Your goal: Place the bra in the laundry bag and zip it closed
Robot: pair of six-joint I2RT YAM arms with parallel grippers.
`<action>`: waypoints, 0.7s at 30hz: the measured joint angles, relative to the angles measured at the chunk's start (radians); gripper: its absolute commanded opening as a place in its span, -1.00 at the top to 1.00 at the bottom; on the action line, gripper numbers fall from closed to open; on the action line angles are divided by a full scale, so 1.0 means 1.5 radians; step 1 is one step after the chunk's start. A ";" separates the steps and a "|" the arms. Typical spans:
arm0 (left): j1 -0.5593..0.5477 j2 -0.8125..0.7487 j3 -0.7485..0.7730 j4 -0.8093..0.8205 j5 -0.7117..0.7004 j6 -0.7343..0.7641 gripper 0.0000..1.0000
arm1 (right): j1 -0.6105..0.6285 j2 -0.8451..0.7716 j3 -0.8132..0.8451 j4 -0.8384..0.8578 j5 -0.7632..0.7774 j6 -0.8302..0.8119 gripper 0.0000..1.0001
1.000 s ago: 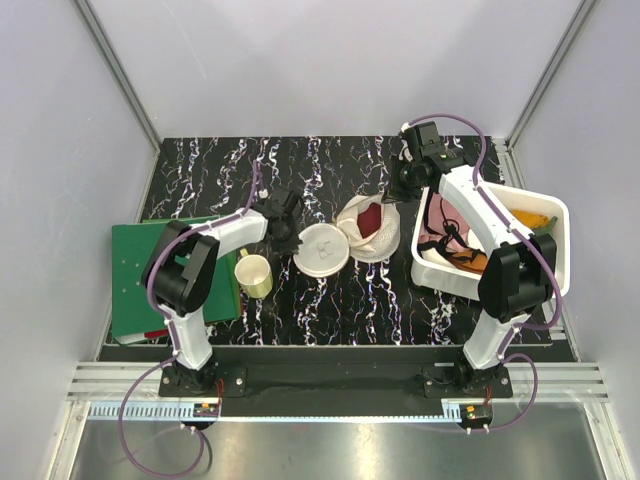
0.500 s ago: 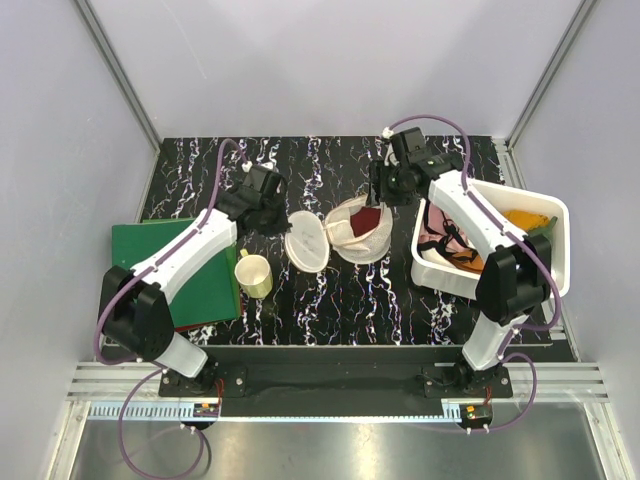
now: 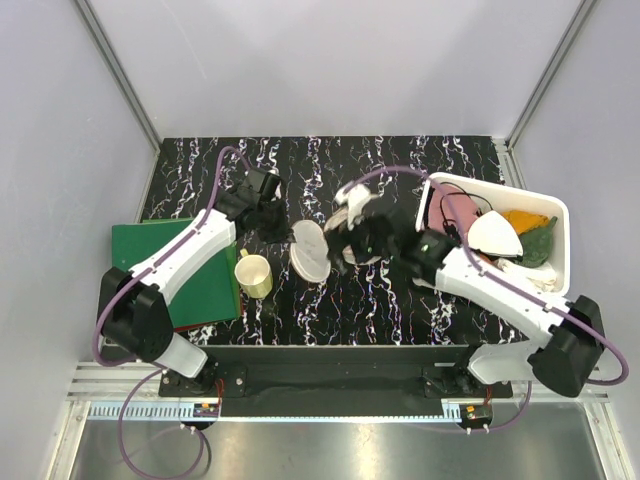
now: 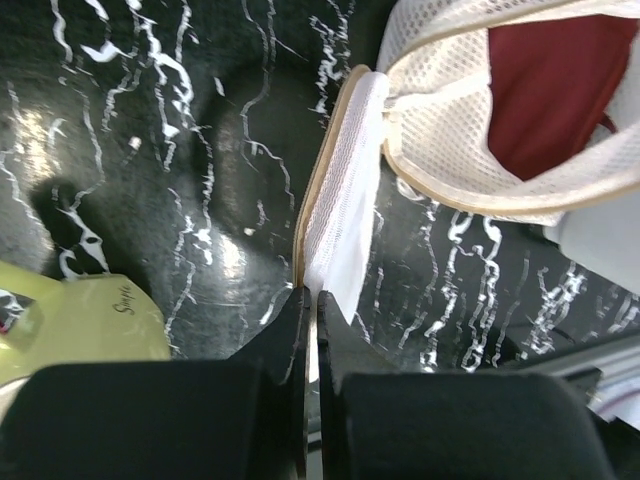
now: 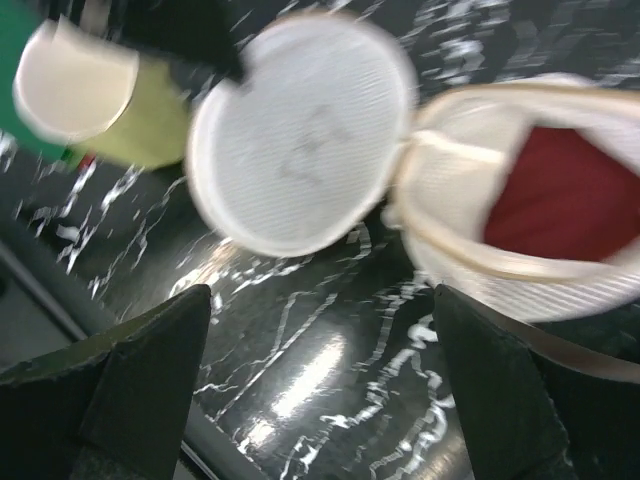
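Note:
The laundry bag (image 4: 450, 160) is a cream mesh pouch lying unzipped on the black marbled table. The maroon bra (image 4: 550, 90) sits inside its open body (image 5: 470, 215). My left gripper (image 4: 310, 300) is shut on the rim of the bag's round flap (image 4: 345, 190), holding it tilted up on edge (image 3: 308, 250). My right gripper (image 5: 320, 335) hovers open above the table just in front of the bag, with nothing between its wide-spread fingers (image 5: 150, 370). In the top view the right gripper (image 3: 355, 238) covers most of the bag, and the bra is hidden there.
A cream-yellow cup (image 3: 253, 275) stands near the flap, beside a green board (image 3: 135, 265) at the left. A white bin (image 3: 560, 215) at the right holds pink (image 3: 440, 210), orange (image 3: 528, 218) and green (image 3: 540, 245) cloths.
My right gripper opened wide and swung from the far side of the bag to over its near side. My left gripper raised the flap from flat onto its edge.

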State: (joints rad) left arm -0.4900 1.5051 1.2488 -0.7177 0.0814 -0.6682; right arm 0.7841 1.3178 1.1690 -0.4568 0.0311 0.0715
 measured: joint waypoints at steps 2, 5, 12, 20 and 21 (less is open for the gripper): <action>0.000 -0.005 0.000 0.000 0.013 -0.008 1.00 | 0.040 -0.009 -0.075 0.077 -0.017 -0.013 -1.00; 0.000 -0.020 0.000 -0.001 0.033 -0.017 1.00 | 0.082 -0.005 -0.166 0.178 -0.029 -0.030 -0.99; 0.000 -0.047 0.000 -0.001 0.065 -0.038 1.00 | 0.193 0.084 -0.245 0.411 0.059 -0.055 -0.99; 0.001 -0.069 0.000 -0.001 0.086 -0.050 1.00 | 0.219 0.199 -0.245 0.588 0.255 -0.085 0.50; 0.002 -0.072 0.000 -0.001 0.087 -0.050 1.00 | 0.219 0.202 -0.245 0.596 0.269 -0.089 0.79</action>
State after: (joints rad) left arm -0.4877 1.3975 1.2484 -0.7189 0.2115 -0.7433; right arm 1.1126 1.6215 0.8021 0.4370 0.4351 -0.0616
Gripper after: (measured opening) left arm 0.024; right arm 0.531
